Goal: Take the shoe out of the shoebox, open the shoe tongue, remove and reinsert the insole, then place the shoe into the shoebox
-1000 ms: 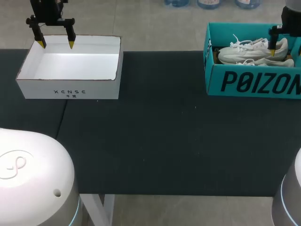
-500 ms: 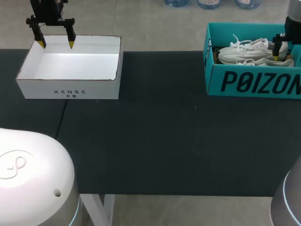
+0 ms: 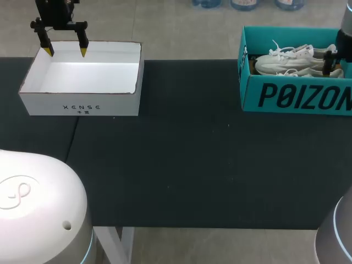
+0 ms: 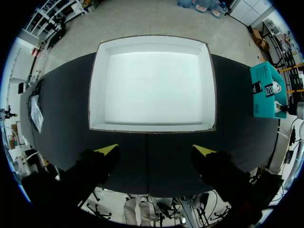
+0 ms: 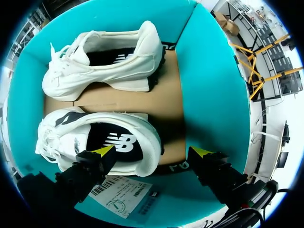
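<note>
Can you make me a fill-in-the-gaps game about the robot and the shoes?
The teal shoebox holds ___ white shoes.
The right gripper sits at the ___ end of one shoe.
The left gripper hangs over the ___ box.
All the fingers have ___ tips.
Missing words: two, heel, white, yellow.

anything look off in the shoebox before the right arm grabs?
Nothing damaged or spilled. In the shoebox, the far shoe sits upright. The near shoe sits upright, insole showing, with the open right gripper at its heel.
</note>
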`<state>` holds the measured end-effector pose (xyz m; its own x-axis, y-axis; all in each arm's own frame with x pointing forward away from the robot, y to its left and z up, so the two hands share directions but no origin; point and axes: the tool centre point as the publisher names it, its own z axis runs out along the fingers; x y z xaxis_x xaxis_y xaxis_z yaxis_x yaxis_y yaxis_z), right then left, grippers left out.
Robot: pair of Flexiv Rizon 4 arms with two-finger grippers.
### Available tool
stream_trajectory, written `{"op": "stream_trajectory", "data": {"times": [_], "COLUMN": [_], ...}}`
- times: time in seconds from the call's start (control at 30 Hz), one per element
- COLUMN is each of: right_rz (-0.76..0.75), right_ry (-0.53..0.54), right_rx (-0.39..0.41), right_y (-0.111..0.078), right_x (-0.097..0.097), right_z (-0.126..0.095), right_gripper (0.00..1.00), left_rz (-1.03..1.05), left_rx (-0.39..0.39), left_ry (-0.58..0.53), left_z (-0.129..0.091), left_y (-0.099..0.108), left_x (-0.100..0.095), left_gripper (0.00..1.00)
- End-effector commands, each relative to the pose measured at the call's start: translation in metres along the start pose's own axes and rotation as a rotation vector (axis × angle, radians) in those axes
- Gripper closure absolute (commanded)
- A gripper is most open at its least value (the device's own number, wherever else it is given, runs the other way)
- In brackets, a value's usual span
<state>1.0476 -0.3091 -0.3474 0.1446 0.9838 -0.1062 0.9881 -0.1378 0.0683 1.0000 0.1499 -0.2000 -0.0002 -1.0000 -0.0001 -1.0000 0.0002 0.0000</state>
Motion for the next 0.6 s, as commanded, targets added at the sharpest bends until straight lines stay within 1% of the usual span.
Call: {"op": "stream_trajectory", "data": {"times": [0.03,0.1,0.13,0.17,0.23,0.27,0.3,0.33,0.47,0.6], "right_rz": [-0.003,-0.003,-0.001,0.008,0.014,0.02,0.025,0.037,0.061,0.078], "right_ry": [-0.015,-0.027,-0.027,-0.036,-0.057,-0.074,-0.079,-0.089,-0.124,-0.148], "right_rx": [-0.006,-0.002,-0.001,0.008,0.014,0.015,0.025,0.028,0.013,-0.022], "right_y": [0.001,0.003,0.004,0.004,0.003,0.002,0.001,0.0,-0.001,0.001], "right_x": [0.006,0.007,0.007,0.007,0.005,0.004,0.002,0.0,-0.009,-0.014], "right_z": [0.011,0.016,0.018,0.02,0.023,0.025,0.027,0.028,0.026,0.015], "right_gripper": [0.0,0.0,0.16,0.52,0.71,0.75,0.9,1.0,1.0,1.0], "left_rz": [0.0,0.0,0.0,0.0,0.0,0.0,0.0,0.0,0.0,0.0], "left_rx": [0.0,0.0,0.0,0.0,0.0,0.0,0.0,0.0,0.0,0.0], "left_ry": [0.0,0.0,0.0,0.0,0.0,0.0,0.0,0.0,0.0,0.0], "left_z": [0.0,0.0,0.0,0.0,0.0,0.0,0.0,0.0,0.0,0.0], "left_y": [0.0,0.0,0.0,0.0,0.0,0.0,0.0,0.0,0.0,0.0], "left_x": [0.0,0.0,0.0,0.0,0.0,0.0,0.0,0.0,0.0,0.0], "left_gripper": [0.0,0.0,0.0,0.0,0.0,0.0,0.0,0.0,0.0,0.0]}}
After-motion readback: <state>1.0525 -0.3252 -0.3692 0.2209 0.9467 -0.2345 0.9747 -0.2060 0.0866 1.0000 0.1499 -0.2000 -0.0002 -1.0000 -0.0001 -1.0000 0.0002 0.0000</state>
